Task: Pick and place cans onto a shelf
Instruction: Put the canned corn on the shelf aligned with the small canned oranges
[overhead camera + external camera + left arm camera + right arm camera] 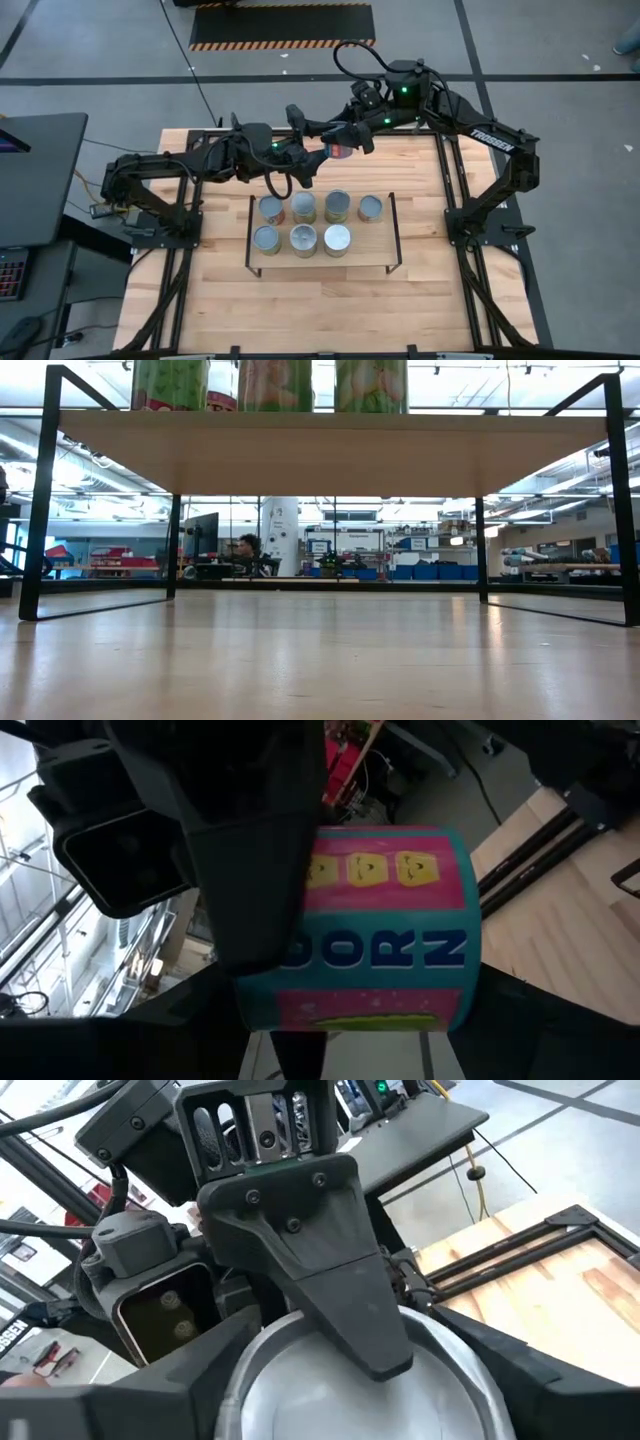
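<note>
One can with a pink and teal label (341, 152) hangs in the air over the table's far part, behind the shelf (372, 252). My two grippers meet at it. My left gripper (320, 160) reaches in from the left and my right gripper (346, 138) from the far right, and both are shut on it. The label fills the left wrist view (390, 930). The silver end shows in the right wrist view (300, 1395). Several more cans (304, 224) stand on the shelf board in two rows; the low view shows four of them (270, 382). My left gripper has the can between its two fingers, which come at the can's round side wall (330, 1015) from the table's left. The fingers themselves hide the exact places of contact. The can is clear of the table and the shelf. My right gripper comes at the can's silver end (255, 1400), one finger on either side of the round wall. One of its fingers (260, 870) lies along the labelled wall (345, 945). The can is lifted clear.
The shelf's front right corner (372, 240) is bare board. Its black frame ends (392, 232) stand up at left and right. Bare tabletop (320, 310) lies near the front edge. In the low view the shelf board (330, 450) spans overhead.
</note>
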You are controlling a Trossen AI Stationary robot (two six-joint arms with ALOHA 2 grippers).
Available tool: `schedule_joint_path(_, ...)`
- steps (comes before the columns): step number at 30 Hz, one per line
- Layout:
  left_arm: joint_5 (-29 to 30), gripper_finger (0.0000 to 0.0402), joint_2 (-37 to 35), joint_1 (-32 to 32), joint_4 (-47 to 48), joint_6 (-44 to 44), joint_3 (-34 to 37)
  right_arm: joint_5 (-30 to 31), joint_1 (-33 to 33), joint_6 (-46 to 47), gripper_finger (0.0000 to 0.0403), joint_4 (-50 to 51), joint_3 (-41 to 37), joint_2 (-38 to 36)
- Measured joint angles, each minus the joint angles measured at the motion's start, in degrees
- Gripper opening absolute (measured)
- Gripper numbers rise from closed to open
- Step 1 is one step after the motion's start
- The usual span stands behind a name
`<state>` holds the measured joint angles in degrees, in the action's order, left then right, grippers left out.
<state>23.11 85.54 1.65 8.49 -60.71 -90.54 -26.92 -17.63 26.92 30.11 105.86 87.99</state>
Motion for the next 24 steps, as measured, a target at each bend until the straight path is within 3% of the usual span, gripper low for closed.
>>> schedule_joint_path(13, 1.3, 0.0317, 0.0, -0.1, -0.5, 4.8, 0.0, -0.1, 0.0, -5.1, 0.0284, 0.4, 0.0, -0.3)
schedule_joint_path(19, 10.0, 0.0318, -2.4, -1.7, -0.1, 11.2, 0.0, -1.8, 0.3, -12.5, 0.0278, 2.6, 0.0, -4.0)
schedule_joint_path(24, 18.8, 0.0318, -6.8, -2.9, 1.7, 24.0, 0.0, 1.0, 3.8, -20.2, 0.0278, 8.8, 0.0, -7.7)
